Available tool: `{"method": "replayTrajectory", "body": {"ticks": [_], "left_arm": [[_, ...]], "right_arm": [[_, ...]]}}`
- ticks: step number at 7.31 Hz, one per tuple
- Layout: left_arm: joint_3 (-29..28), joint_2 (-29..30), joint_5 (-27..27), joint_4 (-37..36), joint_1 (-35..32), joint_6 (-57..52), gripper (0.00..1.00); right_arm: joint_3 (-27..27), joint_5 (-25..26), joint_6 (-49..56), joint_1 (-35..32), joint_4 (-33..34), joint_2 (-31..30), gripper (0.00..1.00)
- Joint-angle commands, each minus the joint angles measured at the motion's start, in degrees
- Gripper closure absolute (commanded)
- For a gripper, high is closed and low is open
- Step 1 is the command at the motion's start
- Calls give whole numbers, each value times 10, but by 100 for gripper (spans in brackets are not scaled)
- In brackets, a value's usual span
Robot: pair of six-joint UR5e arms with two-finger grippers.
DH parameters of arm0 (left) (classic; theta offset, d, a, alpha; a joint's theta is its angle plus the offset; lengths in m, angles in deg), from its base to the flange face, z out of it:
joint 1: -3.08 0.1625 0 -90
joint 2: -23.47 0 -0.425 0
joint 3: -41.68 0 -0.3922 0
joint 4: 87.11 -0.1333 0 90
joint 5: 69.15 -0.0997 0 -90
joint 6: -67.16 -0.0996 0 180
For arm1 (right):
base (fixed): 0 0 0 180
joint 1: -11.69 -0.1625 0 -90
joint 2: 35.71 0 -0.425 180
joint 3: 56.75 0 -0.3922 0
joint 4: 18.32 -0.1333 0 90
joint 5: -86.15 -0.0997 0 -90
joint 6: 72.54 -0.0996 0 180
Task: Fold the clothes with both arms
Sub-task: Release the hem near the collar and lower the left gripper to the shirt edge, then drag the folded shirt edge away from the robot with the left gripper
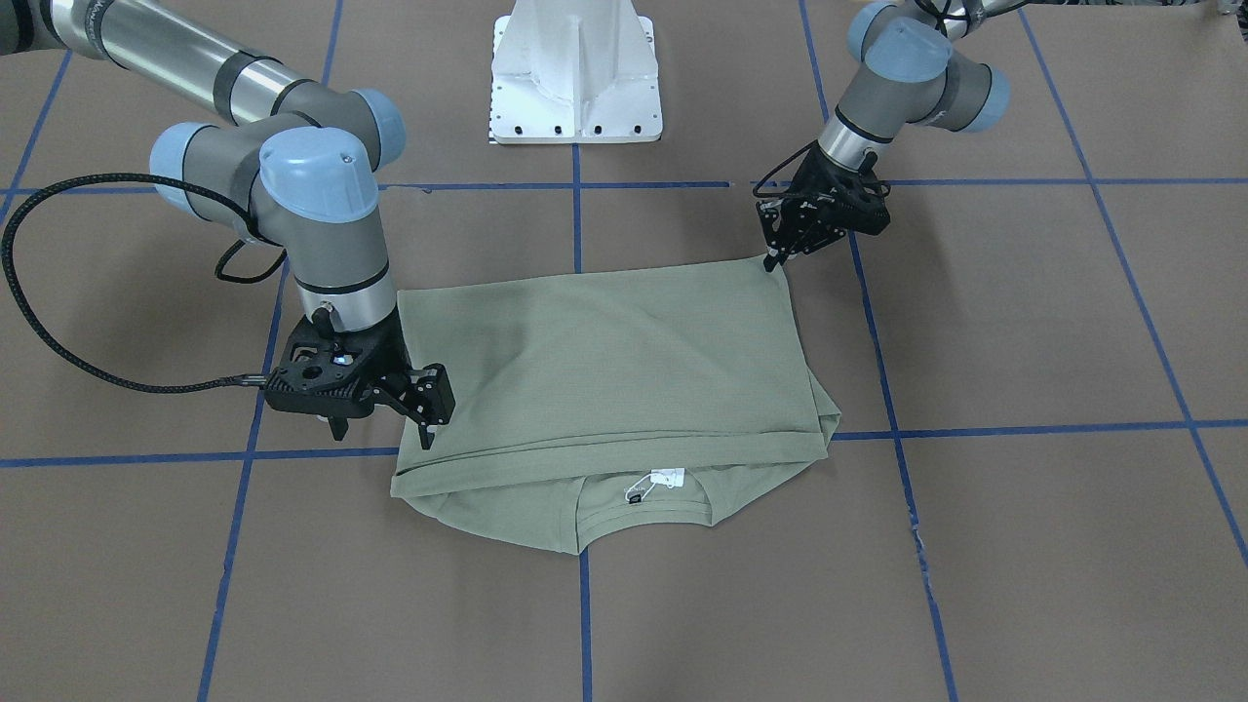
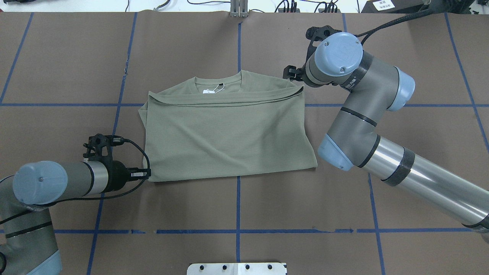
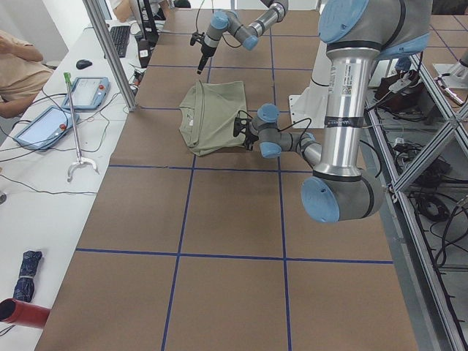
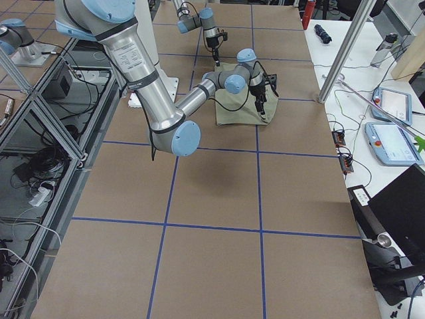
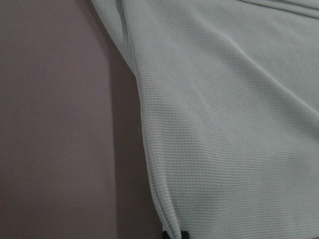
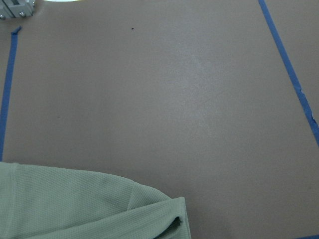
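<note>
Between the two end effectors, a folded sage-green shirt (image 1: 604,361) is lying flat on the table (image 1: 1024,322).

The left end effector (image 1: 776,257) is pinching the shirt's corner on the robot's side, its fingers drawn narrow on the hem. From there the cloth is spreading away toward the right end effector (image 1: 382,434). That one is standing with its fingers apart at the diagonally opposite corner, one tip just at the folded edge and the other over bare table. The left arm (image 1: 907,83) is slanting down to its corner with the wrist tilted. The right arm (image 1: 322,224) is reaching across with its last link tilted off straight down. The shirt's long axis is running sideways from one end effector's side to the other's. Its collar (image 1: 643,507), with the white tag (image 1: 667,478), is pointing away from the robot.
</note>
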Motion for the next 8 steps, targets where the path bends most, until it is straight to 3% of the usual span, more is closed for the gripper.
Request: {"method": "replayTrajectory", "body": {"ticks": [1,3,8], "left_arm": [[-4,-2,5,-5,-57,-111,100],[-67,17,6,-6,-147,-200,100],[-429,301,-1,0,-280,-315,100]], "right_arm": [[-1,0,2,0,-3,-5,0],[-2,-1,1,0,-3,-7,0],[-3,0,-3,2,-4,-8,0]]}}
